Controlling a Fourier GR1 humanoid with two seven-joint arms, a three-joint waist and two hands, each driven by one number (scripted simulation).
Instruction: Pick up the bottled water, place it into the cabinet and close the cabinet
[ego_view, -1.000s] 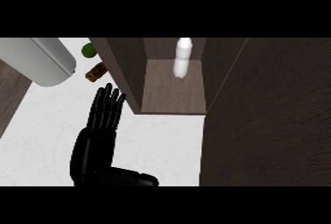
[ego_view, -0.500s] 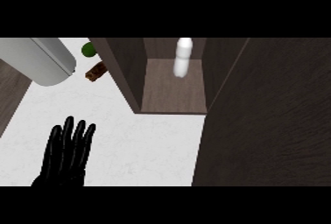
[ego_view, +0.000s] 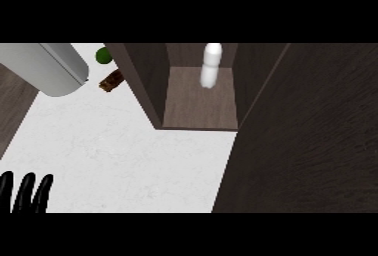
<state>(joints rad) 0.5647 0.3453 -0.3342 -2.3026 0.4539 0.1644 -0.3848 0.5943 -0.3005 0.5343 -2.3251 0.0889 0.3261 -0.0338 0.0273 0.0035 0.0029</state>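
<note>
Fingers (ego_view: 26, 192) of the left hand (ego_view: 25, 196) poke up straight and slightly apart at the lower left edge of the head view, holding nothing — only the fingers show, palm and forearm lie below the frame. It looks like a hand drawing back, moving out of the way. The right hand is not in view.

Largest in the scene is the dark cabinet door (ego_view: 310, 135), which fills the whole right side and stands swung open; its near edge runs down to the white counter (ego_view: 125, 145). I judge this is why the job is not finished: the door must be shut, and from its size it would take a long sweep to do so. Next is the cabinet (ego_view: 201, 107) itself, its brown floor open to view between two dark side walls, with bare room in front of what it holds. To the upper left a big grey rounded appliance (ego_view: 48, 67) lies partly over the counter's edge.

Smaller things: the bottled water (ego_view: 210, 66) stands upright deep inside the cabinet, near the back, so the placing step appears done. Beside the left wall, outside it, lie a small brown object (ego_view: 111, 81) and a green round item (ego_view: 104, 55) — both well apart from the door's path. Wide bare counter stretches between hand and cabinet.
</note>
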